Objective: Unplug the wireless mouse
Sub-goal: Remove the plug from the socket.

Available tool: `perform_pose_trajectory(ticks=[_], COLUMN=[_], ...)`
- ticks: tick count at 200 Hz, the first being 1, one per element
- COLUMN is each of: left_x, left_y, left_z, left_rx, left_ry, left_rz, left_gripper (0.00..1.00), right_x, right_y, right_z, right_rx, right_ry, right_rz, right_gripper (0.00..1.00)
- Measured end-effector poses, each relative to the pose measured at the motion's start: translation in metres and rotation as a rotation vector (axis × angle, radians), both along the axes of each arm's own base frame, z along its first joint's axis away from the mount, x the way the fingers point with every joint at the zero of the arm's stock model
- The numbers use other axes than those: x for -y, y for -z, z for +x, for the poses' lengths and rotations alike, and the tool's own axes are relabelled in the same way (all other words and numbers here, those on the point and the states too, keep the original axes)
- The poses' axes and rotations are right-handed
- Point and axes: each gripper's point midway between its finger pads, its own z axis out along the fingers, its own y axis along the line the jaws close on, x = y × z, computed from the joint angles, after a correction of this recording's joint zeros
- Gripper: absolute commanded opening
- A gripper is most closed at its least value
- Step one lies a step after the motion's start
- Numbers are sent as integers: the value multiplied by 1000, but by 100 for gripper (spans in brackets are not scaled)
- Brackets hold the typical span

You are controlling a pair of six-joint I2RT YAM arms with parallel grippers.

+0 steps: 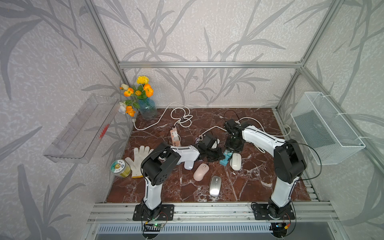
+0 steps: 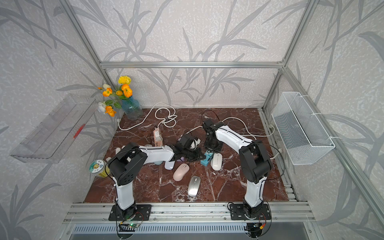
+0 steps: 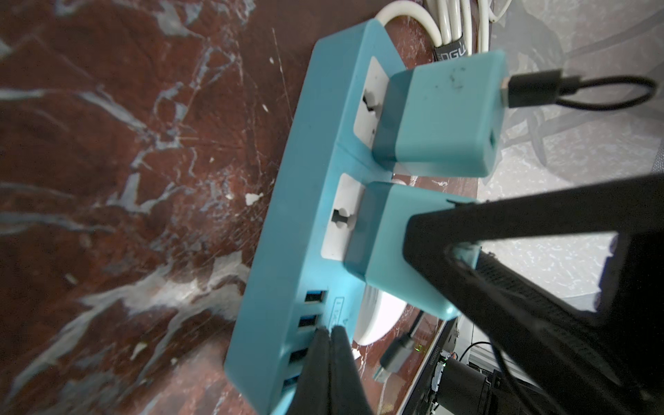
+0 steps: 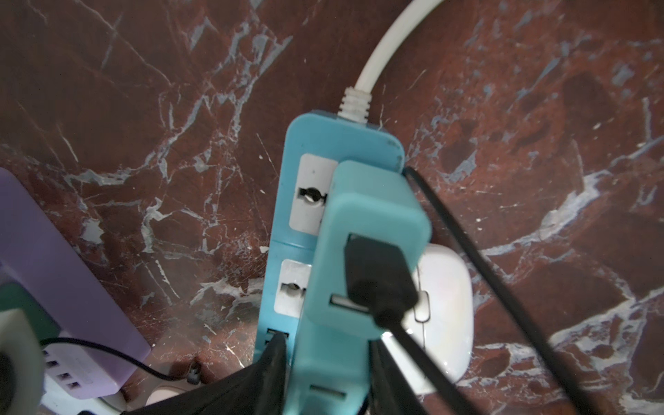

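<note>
My left gripper, shut, pins the long teal plastic power strip. My right gripper flanks one teal charger cube; grip unconfirmed. The white oval wireless mouse lies alongside. Pull straight, strip held.

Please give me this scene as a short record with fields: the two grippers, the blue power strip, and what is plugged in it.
Power strip: blue, lying on the marble table.
Plugged in: a teal charger holding a black cable, and a second charger nearer the USB ports.
Left gripper: shut, tips on the strip beside the USB ports.
Right gripper: jaws on either side of the second charger; firm grip unclear.
Beside the strip: white mouse.
</note>
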Motion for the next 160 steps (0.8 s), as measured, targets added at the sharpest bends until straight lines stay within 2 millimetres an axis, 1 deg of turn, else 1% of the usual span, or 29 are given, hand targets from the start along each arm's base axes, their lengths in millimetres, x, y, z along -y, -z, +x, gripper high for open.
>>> perform_pose_trajectory(ticks=[23,65,139,160], left_x=[3,11,10,11], left_y=[0,0,5,6], left_z=[3,12,15,20], left_rx=[-1,6,-38,-36], left_ry=[2,1,-11,-16], left_rz=[-3,-11,-3,-3], left_gripper=[0,0,0,0], right_x=[-1,-1,0,1], right_y=[0,0,-2,-3], right_z=[1,2,1,0], right_rx=[0,0,0,-1], right_ry=[3,3,-7,-14], right_rz=[0,2,-2,-7], right_gripper=[26,18,15,14])
